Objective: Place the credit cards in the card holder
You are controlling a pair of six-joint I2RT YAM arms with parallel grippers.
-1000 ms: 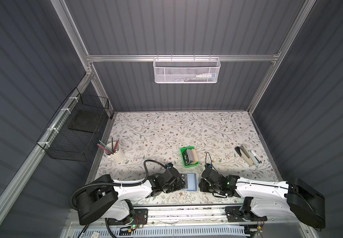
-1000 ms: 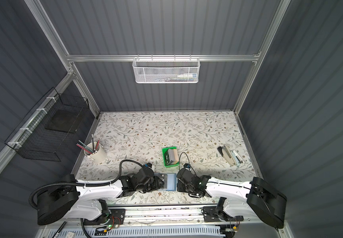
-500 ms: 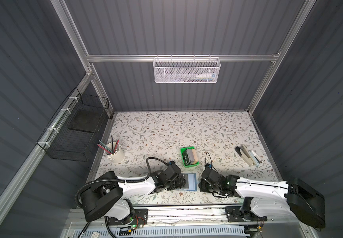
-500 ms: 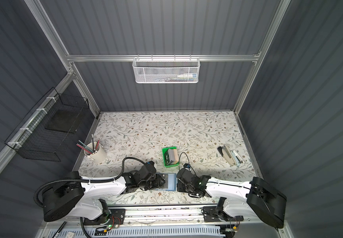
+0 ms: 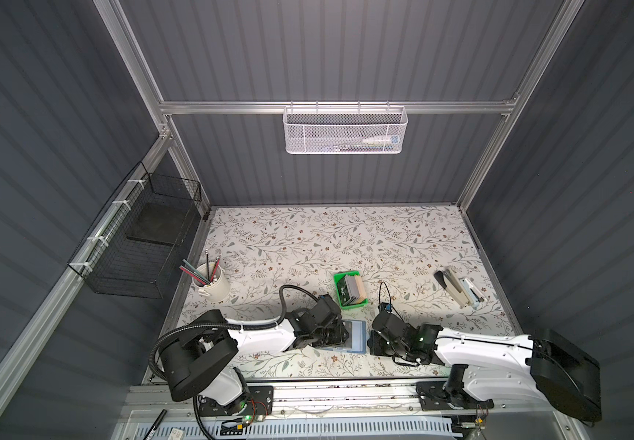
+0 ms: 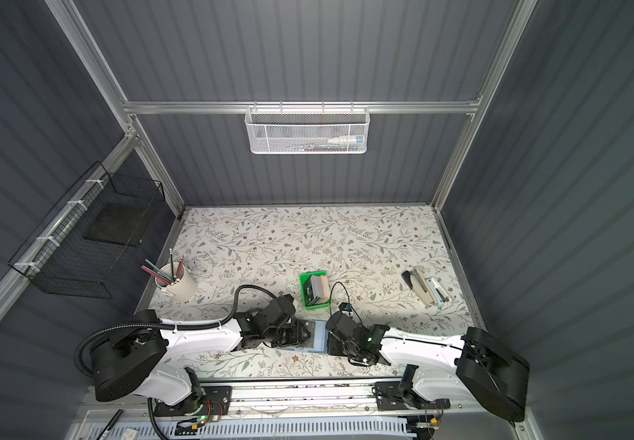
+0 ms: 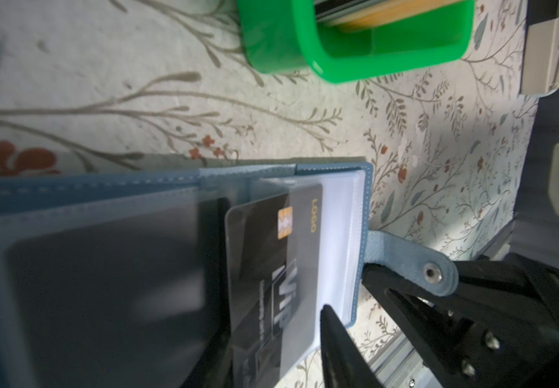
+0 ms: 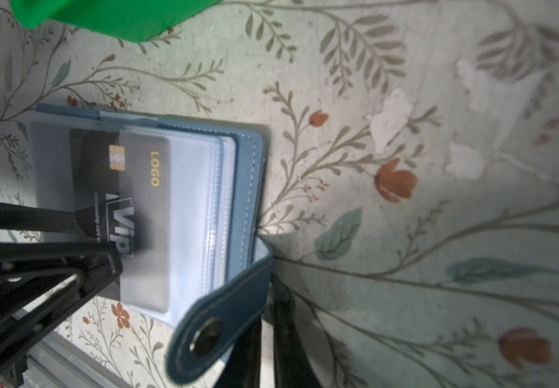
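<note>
- Presently the left claw (image 8: 98, 238) stands with its jaws parted, not clenched. Both tips lie on the bare half of a dark glossy plastic card (image 8: 93, 168) printed with a gold chip and "VIP" (pressing rather than pinching, I judge).
- That card sits about half inside a clear plastic sleeve (image 8: 190, 201) of the flat blue leather-like card holder (image 8: 242, 188), long edge first. The holder lies open near the table's front edge, between the two arms.
- The right claw (image 7: 345, 289) is clenched on the holder's outer edge beside the snap tab (image 7: 405, 258), pinning it down.
- Handling, as I judge it: the card is light, stiff and slick, so a push on its trailing edge should slide it home. The sleeve is soft and may buckle or drag. Any fresh grip belongs on the bare trailing edge, clear of the sleeve mouth.
- The other credit cards (image 5: 354, 290) stand on edge in a small green plastic tray (image 5: 355, 305), just beyond the holder on the floral table cover (image 5: 307, 244).
</note>
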